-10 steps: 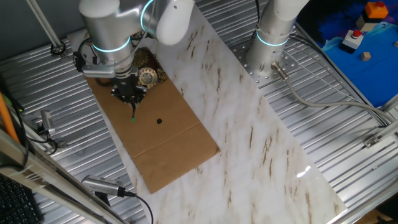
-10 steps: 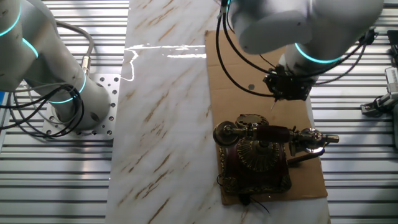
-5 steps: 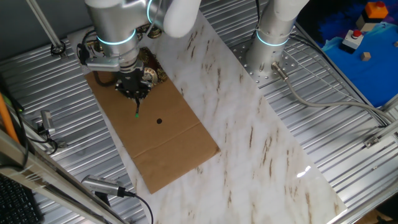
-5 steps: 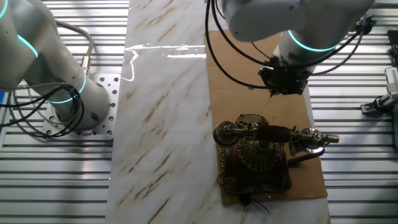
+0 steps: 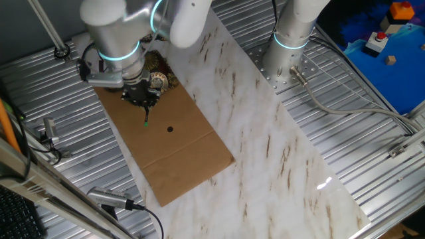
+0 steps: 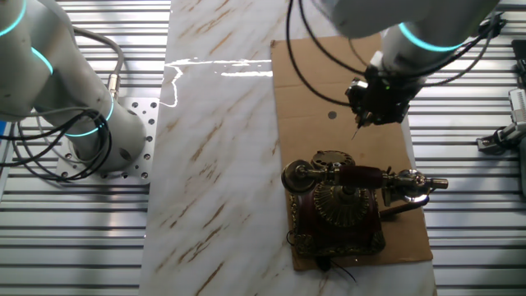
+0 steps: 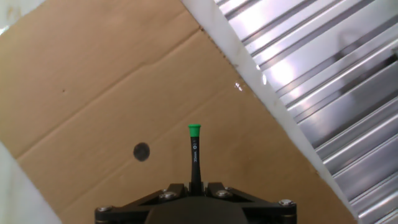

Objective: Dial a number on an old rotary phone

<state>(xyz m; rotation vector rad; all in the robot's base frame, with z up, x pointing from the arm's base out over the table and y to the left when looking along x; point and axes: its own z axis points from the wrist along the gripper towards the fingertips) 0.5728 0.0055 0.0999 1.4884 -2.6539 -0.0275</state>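
The old rotary phone point(image 6: 339, 207) stands at one end of a cardboard sheet point(image 6: 312, 90), dark red-brown with gold trim, its handset point(image 6: 362, 175) resting across the top. In the one fixed view the phone point(image 5: 159, 80) is partly hidden behind the arm. My gripper point(image 6: 367, 115) hovers over the cardboard just beyond the phone's handset end, shut on a thin black stick point(image 7: 195, 158) with a green tip point(image 7: 194, 129). The stick points down at bare cardboard, clear of the phone. The gripper point(image 5: 142, 104) and green tip point(image 5: 145, 123) also show in the one fixed view. The hand view shows no phone.
A small black dot point(image 7: 141, 151) marks the cardboard left of the stick. The cardboard lies on a white marble slab point(image 5: 265, 139) with ribbed metal table point(image 5: 372, 133) on either side. A second arm's base point(image 5: 287, 46) stands at the slab's edge.
The gripper and stick have shifted slightly across the cardboard, a little away from the phone, and the arm above has swung round. The grip on the stick is unchanged.
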